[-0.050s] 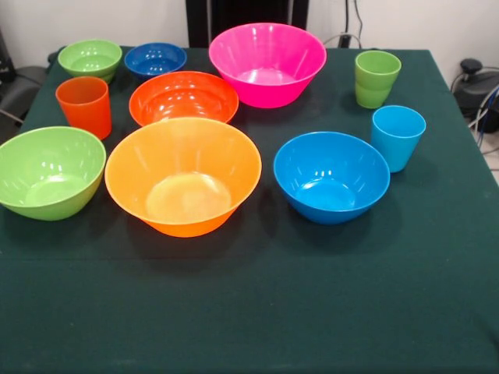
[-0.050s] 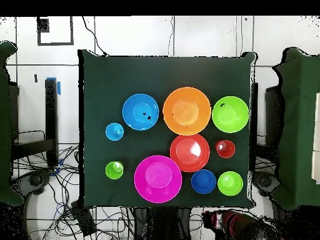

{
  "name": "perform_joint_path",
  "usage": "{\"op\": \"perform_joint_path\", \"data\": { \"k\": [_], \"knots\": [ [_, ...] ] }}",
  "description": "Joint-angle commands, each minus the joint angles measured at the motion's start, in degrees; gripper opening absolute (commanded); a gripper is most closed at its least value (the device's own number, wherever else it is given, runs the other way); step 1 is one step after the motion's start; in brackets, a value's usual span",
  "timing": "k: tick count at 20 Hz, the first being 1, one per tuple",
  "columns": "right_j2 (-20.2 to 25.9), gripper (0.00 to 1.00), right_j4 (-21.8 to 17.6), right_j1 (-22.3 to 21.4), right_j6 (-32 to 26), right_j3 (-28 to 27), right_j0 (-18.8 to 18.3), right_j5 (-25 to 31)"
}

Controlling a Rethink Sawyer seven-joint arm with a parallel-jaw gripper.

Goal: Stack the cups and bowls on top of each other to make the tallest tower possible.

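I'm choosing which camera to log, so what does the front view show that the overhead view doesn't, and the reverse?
Only the front view shows side profiles: the pink bowl flares wide, the cups taper downward. Only the overhead view shows the whole table outline, the cables on the floor, and a red part of the arm at the bottom edge. Both show all seven bowls and three cups standing apart and upright, nothing stacked yet. Only the overhead view shows the claw.

no readable text, no labels, brands, numbers or signs on anything in view
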Motion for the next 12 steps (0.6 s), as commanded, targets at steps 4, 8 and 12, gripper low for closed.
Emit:
{"op": "perform_joint_path", "data": {
  "k": [4,8,12],
  "knots": [
    [9.8,1.00,-14.0,22.1,-3.1,-5.2,-2.1,-18.2],
    [8.2,1.00,-18.4,28.8,1.1,-8.1,-1.1,-24.0],
    [8.2,1.00,-21.3,35.1,2.6,-11.9,-1.4,-27.2]
  ]
}}
